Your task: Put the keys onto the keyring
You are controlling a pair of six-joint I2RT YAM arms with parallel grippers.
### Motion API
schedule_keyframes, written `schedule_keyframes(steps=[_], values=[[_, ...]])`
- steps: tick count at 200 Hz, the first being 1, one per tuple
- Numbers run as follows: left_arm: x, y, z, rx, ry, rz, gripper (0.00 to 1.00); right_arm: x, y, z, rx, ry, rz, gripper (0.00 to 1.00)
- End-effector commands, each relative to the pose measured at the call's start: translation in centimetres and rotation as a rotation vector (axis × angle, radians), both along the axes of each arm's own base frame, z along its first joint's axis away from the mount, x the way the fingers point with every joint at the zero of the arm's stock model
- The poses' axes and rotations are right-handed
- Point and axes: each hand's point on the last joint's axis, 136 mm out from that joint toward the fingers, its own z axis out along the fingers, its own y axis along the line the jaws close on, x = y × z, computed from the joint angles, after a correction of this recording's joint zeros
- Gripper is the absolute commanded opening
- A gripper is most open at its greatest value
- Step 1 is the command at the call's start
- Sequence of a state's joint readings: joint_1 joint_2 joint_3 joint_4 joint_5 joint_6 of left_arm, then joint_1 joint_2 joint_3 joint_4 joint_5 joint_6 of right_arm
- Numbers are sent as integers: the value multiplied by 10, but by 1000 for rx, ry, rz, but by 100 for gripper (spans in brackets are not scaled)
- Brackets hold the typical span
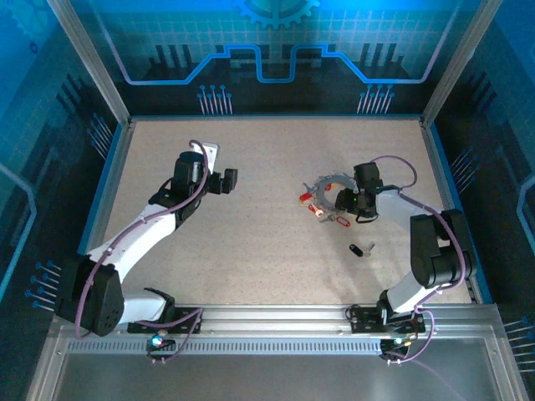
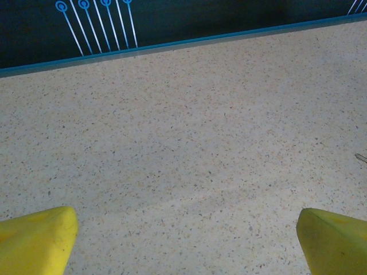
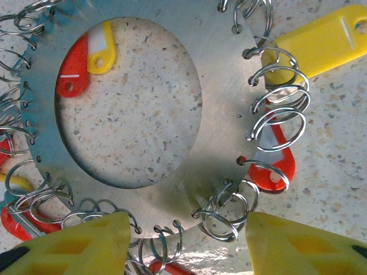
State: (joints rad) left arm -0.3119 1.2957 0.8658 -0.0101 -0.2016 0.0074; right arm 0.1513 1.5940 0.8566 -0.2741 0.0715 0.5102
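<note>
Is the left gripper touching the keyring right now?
Apart. The top view shows the left gripper separated from the keyring by a stretch of table.

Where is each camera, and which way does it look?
Top external: above and behind, looking down at the table; left arm and right arm show.
Left wrist: low, looking across table to the back wall; yellow-fingered left gripper shows.
Right wrist: close above the keyring, looking down; yellow-fingered right gripper shows.
Shared: top and right wrist see the keyring.

Flat silvery keyring (image 3: 221, 86), loose keys (image 1: 358, 249) near it
</note>
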Motion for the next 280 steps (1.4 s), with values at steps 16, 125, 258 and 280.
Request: schedule_keyframes(steps=[16,125,258,280], values=[[0,-7,8,13,-31,-33,99,1,9,-7,37,15,38,57],[0,-9,4,28,-30,-35,99,1,18,7,63,-32,90,57],[2,-16,-5,28,7,-61,99,4,41,5,136,-41,152,56],[3,-15,-10,31,15,-56,99,3,39,9,128,-53,147,56]])
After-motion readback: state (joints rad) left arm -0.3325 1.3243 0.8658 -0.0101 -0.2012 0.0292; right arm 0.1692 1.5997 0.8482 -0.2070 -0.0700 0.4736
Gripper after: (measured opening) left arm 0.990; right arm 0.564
